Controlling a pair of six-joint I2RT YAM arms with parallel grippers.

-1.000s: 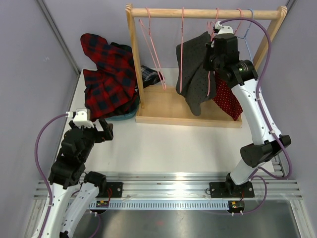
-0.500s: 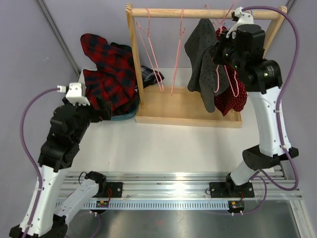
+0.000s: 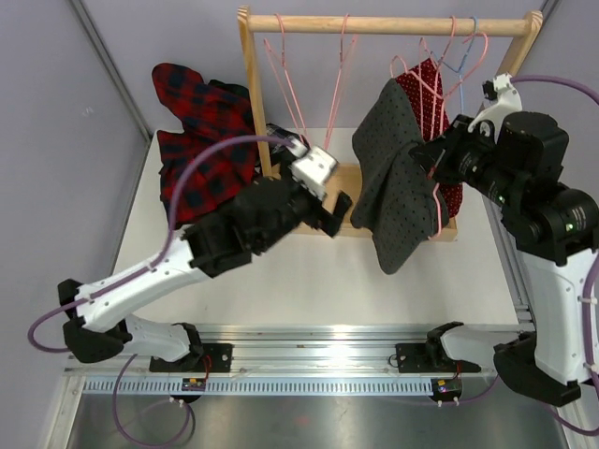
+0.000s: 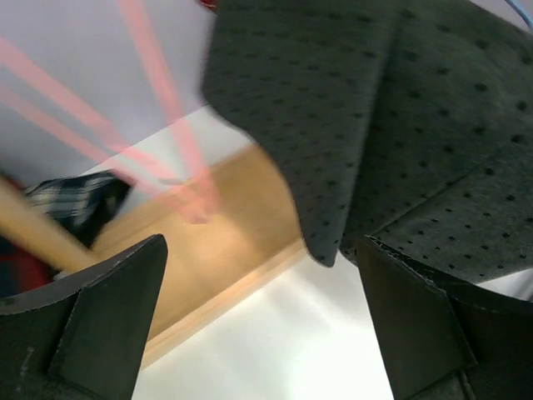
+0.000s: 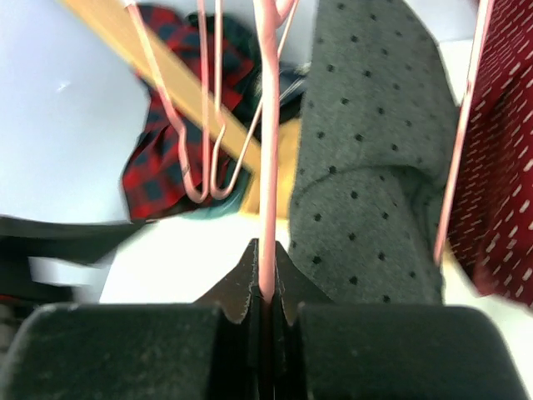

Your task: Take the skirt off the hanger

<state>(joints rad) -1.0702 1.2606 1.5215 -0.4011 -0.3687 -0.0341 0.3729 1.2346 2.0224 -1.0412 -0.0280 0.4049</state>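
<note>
Right wrist: hanger pinched, skirt draped beside it

My right gripper (image 5: 266, 287) is clamped tight on the pink hanger (image 5: 268, 167), fingers together with only its wire between them. The grey dotted skirt (image 5: 375, 167) hangs just right of that wire. From above, my right arm stands tall at the table's right side, wrist bent left toward the rack (image 3: 374, 25). The skirt droops with its hem past the near edge of the rack's base. My left gripper (image 3: 332, 210) is spread wide and holds nothing. That arm is stretched far and right across the table, fingers just left of the skirt's lower fold. I cannot tell whether one brushes it.
</note>
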